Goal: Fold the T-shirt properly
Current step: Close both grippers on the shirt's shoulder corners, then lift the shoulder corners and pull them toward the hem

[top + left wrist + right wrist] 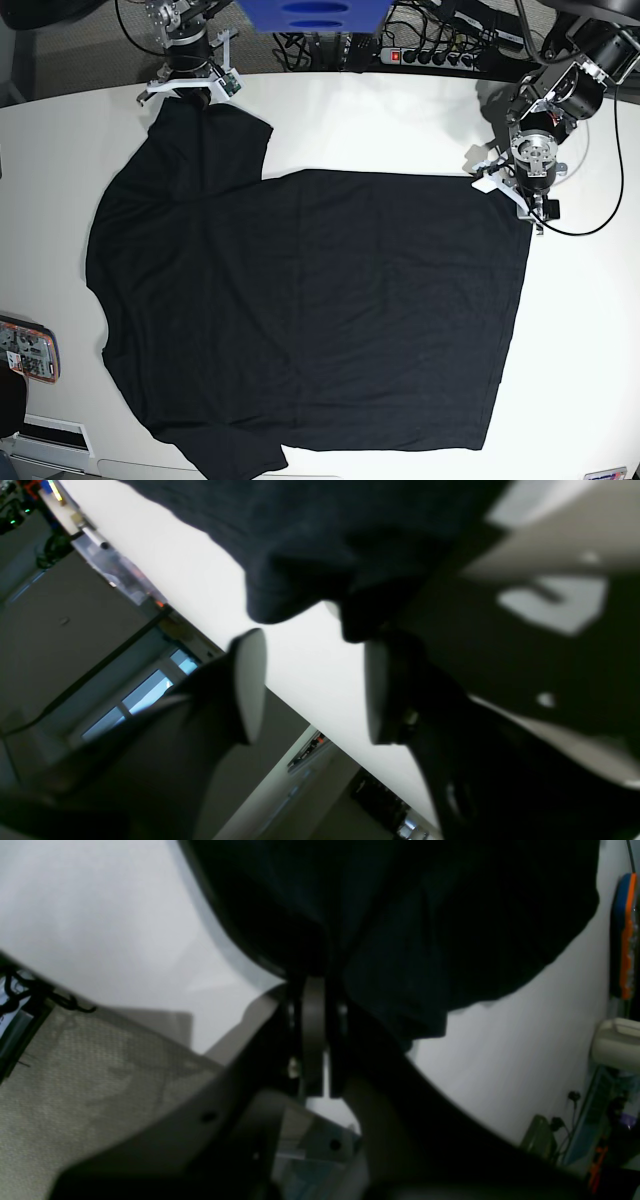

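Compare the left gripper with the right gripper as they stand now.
The right gripper is shut on the T-shirt; the left gripper has a gap between its fingers with no cloth inside. The right sits at the sleeve, the left at the hem corner. Both work at the shirt's far edge.

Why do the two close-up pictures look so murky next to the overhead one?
Left wrist view: the white table glares, and the left hand is blurred and backlit. Right wrist view: the black T-shirt is underexposed, detail lost. Base view: even light, sharp, with soft shadows.
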{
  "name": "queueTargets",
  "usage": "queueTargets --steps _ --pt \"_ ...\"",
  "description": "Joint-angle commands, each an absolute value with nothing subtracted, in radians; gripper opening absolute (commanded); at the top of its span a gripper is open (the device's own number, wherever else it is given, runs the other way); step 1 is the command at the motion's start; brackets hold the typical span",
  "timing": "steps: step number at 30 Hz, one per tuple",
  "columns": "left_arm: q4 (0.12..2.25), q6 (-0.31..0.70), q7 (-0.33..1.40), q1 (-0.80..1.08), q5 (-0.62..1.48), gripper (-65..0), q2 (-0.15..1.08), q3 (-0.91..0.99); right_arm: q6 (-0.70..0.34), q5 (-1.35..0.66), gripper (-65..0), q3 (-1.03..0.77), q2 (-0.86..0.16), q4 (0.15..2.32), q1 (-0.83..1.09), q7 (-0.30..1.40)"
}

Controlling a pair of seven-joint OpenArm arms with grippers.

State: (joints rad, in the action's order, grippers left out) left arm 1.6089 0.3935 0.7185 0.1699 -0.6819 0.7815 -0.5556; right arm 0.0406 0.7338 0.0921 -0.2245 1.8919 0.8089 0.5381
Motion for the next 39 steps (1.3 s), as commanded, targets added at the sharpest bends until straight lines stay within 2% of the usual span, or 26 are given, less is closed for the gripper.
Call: queueTargets --steps 1,4,11,15,16,18,19,26,34,39 --pt "1.630 0.440 0.644 0.196 -0.584 -38.6 0.777 -0.572 0.050 0.740 -65.0 0.091 -0.229 1.914 0.817 0.530" --pt "1.692 0.440 0.650 0.214 -0.584 -42.1 0.777 -0.572 0.050 0.740 -65.0 0.091 -0.229 1.914 0.817 0.530" --pt "1.659 0.440 0.651 0.208 -0.590 -42.4 0.776 -0.572 0.050 0.740 -65.0 0.091 -0.229 1.914 0.817 0.530" --pt "1.649 0.440 0.650 0.211 -0.591 -44.7 0.776 -0.572 0.050 0.740 -65.0 0.091 -0.229 1.914 0.817 0.530" --pt "1.652 0.441 0.650 0.214 -0.591 -48.2 0.776 -0.572 0.050 0.740 -65.0 0.091 -0.229 1.914 0.817 0.530" --pt "1.655 0.441 0.650 0.214 -0.591 -62.3 0.776 -0.572 0.050 0.740 -65.0 0.096 -0.229 1.914 0.817 0.530" --pt "1.653 0.441 0.651 0.214 -0.591 -65.0 0.776 -0.572 0.050 0.740 -65.0 0.110 -0.229 1.916 0.817 0.530" --pt "1.653 0.435 0.650 0.213 -0.591 -65.0 0.777 -0.567 0.050 0.740 -65.0 0.189 -0.231 1.916 0.817 0.621" --pt "1.713 0.435 0.644 0.225 -0.590 -65.0 0.782 -0.562 0.050 0.740 -65.0 0.188 -0.231 1.916 0.814 0.621" --pt "1.797 0.435 0.642 0.285 -0.585 -65.0 0.777 -0.469 0.050 0.739 -65.0 0.186 -0.231 1.929 0.814 0.624"
